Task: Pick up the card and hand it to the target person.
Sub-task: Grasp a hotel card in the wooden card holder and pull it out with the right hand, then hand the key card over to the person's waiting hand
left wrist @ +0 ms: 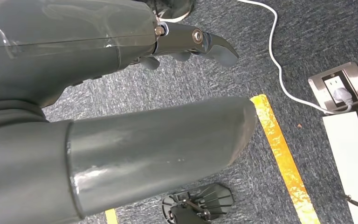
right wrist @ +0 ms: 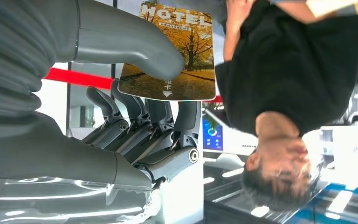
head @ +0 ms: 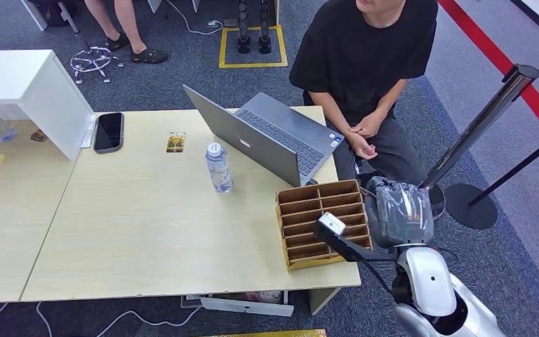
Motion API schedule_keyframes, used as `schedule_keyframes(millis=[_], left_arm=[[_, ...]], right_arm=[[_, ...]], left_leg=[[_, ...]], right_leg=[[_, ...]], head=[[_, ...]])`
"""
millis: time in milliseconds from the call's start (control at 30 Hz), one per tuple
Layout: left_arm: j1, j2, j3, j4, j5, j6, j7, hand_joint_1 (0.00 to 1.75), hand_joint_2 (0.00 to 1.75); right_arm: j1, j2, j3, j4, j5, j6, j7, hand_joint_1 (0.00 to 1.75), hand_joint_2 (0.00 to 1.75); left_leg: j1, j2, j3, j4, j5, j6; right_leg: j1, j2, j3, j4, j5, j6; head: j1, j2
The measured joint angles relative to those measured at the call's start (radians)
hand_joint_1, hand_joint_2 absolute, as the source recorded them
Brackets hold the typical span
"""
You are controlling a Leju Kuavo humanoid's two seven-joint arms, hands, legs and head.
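My right hand [right wrist: 135,116] pinches a hotel card [right wrist: 191,46] with an autumn-tree picture between the thumb and the darker fingers. In the head view that hand [head: 400,213], under a clear plastic cover, hangs off the table's right edge beside the cardboard organizer [head: 323,221]. It is just below the knees of the seated person in a black shirt [head: 365,63], whose hands are clasped in the lap. The right wrist view shows the same person [right wrist: 289,60] just beyond the card. My left hand [left wrist: 158,140] hangs over the carpet, fingers apart and holding nothing.
A second small card [head: 176,142] lies on the table [head: 147,232] near its far edge. An open laptop [head: 274,133], a water bottle [head: 218,168] and a phone [head: 109,131] also stand there. A stanchion post [head: 477,126] rises at the right.
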Motion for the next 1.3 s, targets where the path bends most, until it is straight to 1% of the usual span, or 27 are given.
schedule_keyframes(millis=[333, 500, 667, 867, 1300], left_arm=[[-0.006, 0.0, 0.0, 0.0, -0.004, -0.003, 0.01, 0.0, 0.0], [-0.012, 0.0, 0.0, 0.0, -0.013, -0.003, 0.021, 0.0, 0.0], [-0.024, -0.001, -0.001, 0.0, -0.029, -0.009, 0.037, 0.0, 0.0], [-0.031, -0.004, -0.002, 0.0, -0.039, -0.012, 0.042, 0.0, 0.0], [-0.035, -0.009, -0.003, 0.0, -0.041, -0.012, 0.048, 0.0, 0.0]], right_arm=[[-0.026, -0.043, -0.076, -0.022, -0.054, 0.005, -0.008, 1.52, 1.75], [-0.035, -0.068, -0.121, -0.005, -0.082, -0.029, -0.019, 1.54, 1.75], [-0.044, -0.086, -0.167, 0.049, -0.087, -0.069, -0.03, 1.54, 1.75], [-0.047, -0.091, -0.198, 0.127, -0.096, -0.096, -0.031, 1.53, 1.75], [-0.036, -0.09, -0.21, 0.298, -0.125, -0.13, -0.037, 1.54, 1.75]], left_leg=[[0.0, 0.0, 0.0, 0.0, 0.0, 0.0], [0.0, 0.0, 0.0, 0.0, 0.0, 0.0], [0.0, 0.0, 0.0, 0.0, 0.0, 0.0], [0.0, 0.0, 0.0, 0.0, 0.0, 0.0], [0.0, 0.0, 0.0, 0.0, 0.0, 0.0]], right_leg=[[0.0, 0.0, 0.0, 0.0, 0.0, 0.0], [0.0, 0.0, 0.0, 0.0, 0.0, 0.0], [0.0, 0.0, 0.0, 0.0, 0.0, 0.0], [0.0, 0.0, 0.0, 0.0, 0.0, 0.0], [0.0, 0.0, 0.0, 0.0, 0.0, 0.0]], head=[[0.0, 0.0], [0.0, 0.0], [0.0, 0.0], [0.0, 0.0], [0.0, 0.0]])
